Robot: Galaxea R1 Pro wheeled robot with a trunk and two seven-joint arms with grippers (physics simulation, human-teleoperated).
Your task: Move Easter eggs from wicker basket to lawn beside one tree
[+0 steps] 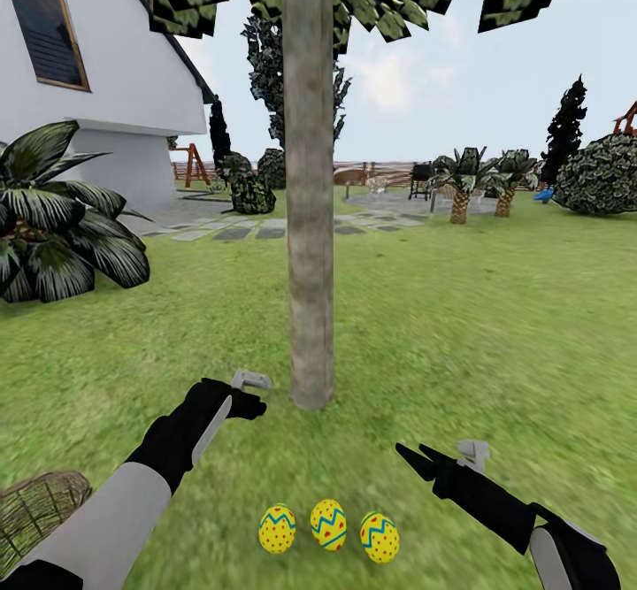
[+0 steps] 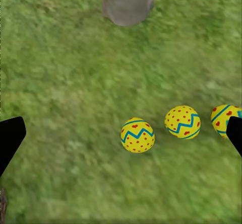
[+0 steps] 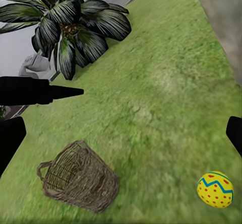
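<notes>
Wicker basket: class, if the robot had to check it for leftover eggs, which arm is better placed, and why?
Left. The wicker basket lies on the lawn beside the left arm, while the right gripper sits beyond the three Easter eggs, across from it. Both grippers appear open and empty.

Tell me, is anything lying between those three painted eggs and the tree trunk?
Nothing visible: only bare lawn separates the three Easter eggs from the tree. They lie in a row near its base, and the wicker basket sits off to the side.
</notes>
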